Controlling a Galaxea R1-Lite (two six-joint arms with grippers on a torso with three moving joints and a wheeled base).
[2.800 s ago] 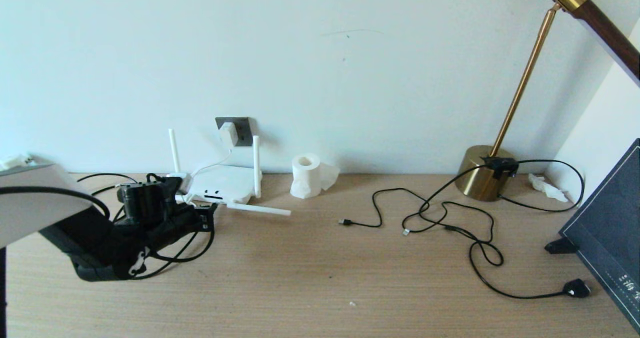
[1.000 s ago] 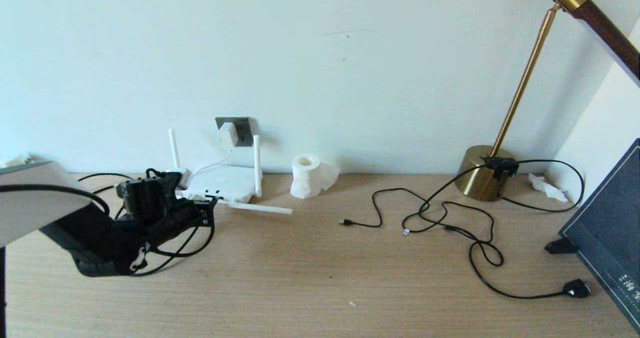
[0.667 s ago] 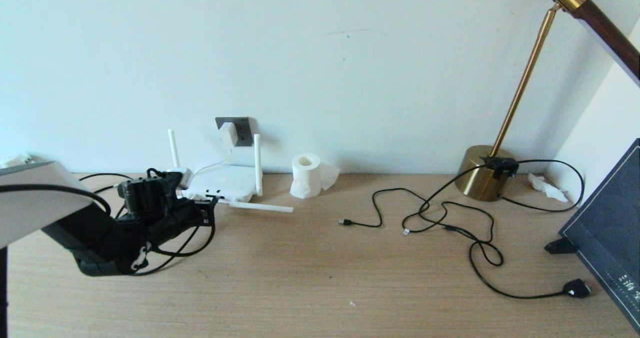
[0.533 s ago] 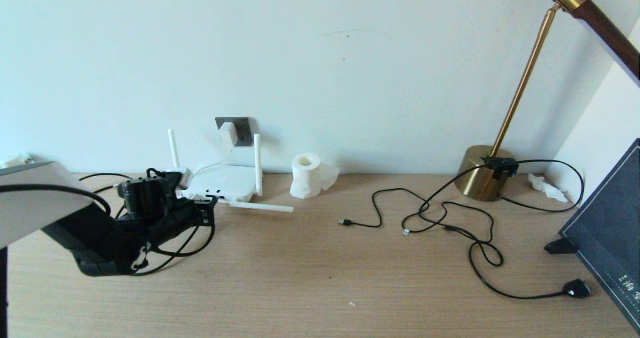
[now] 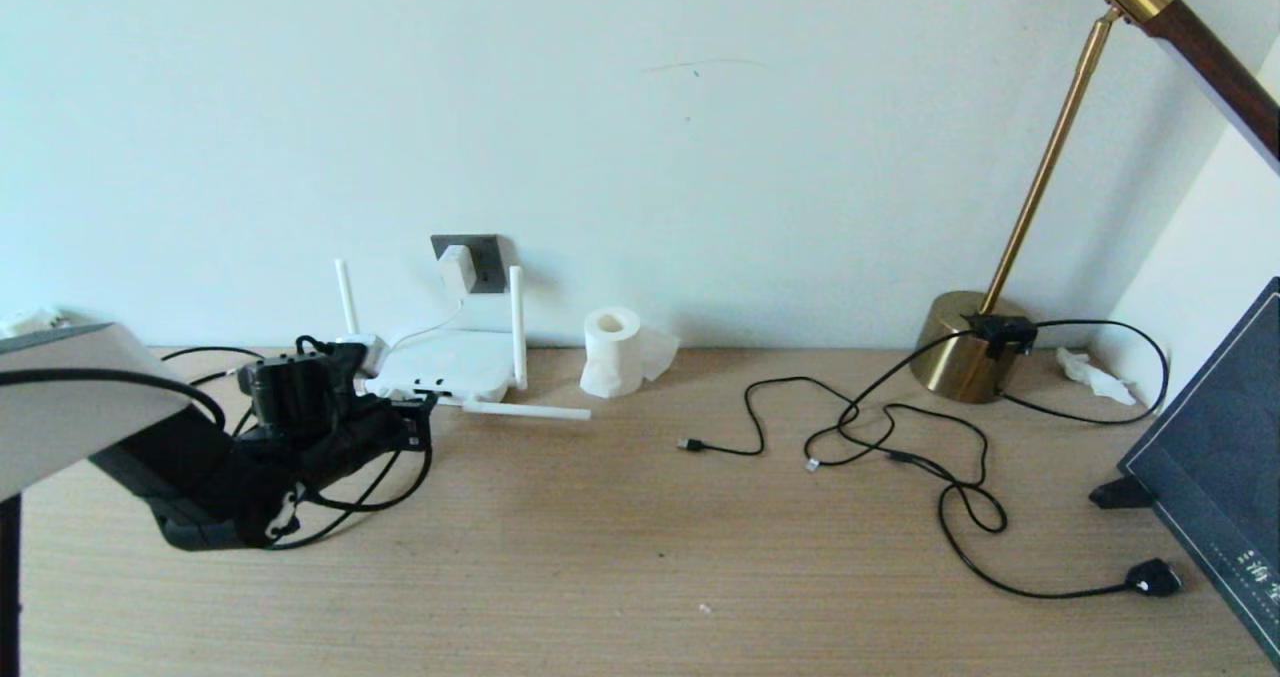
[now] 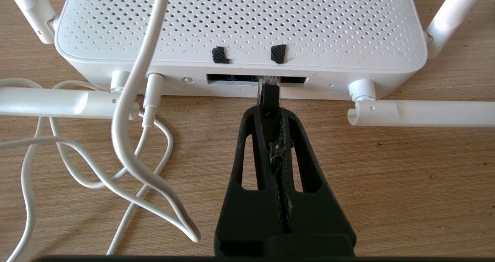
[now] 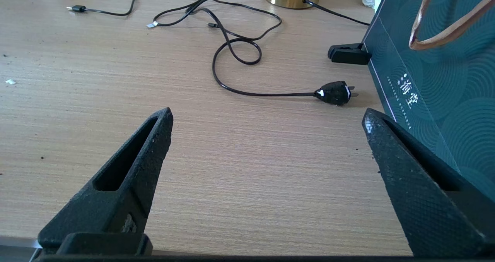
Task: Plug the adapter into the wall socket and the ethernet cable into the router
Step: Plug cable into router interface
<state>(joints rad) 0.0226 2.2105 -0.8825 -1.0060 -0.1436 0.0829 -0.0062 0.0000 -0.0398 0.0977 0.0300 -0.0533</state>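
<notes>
The white router (image 5: 450,367) lies flat below the dark grey wall socket (image 5: 487,257), and the white adapter (image 5: 456,269) sits plugged into that socket. My left gripper (image 6: 268,113) is shut on the ethernet cable's black plug (image 6: 268,96). The plug's clear tip is at the router's row of dark ports (image 6: 232,77). In the head view the left gripper (image 5: 412,425) is at the router's near edge, with the black cable looping below it (image 5: 400,497). My right gripper (image 7: 267,115) hangs open over bare table, out of the head view.
White cords (image 6: 135,138) and two flat antennas (image 6: 421,113) lie by the router's near edge. A tissue roll (image 5: 612,352) stands right of it. Farther right are black USB cables (image 5: 850,427), a brass lamp base (image 5: 968,349), its bulky plug (image 5: 1152,577) and a dark bag (image 5: 1220,437).
The left gripper has pushed forward with the plug. The router and its flat antenna have slid a little toward the wall.
</notes>
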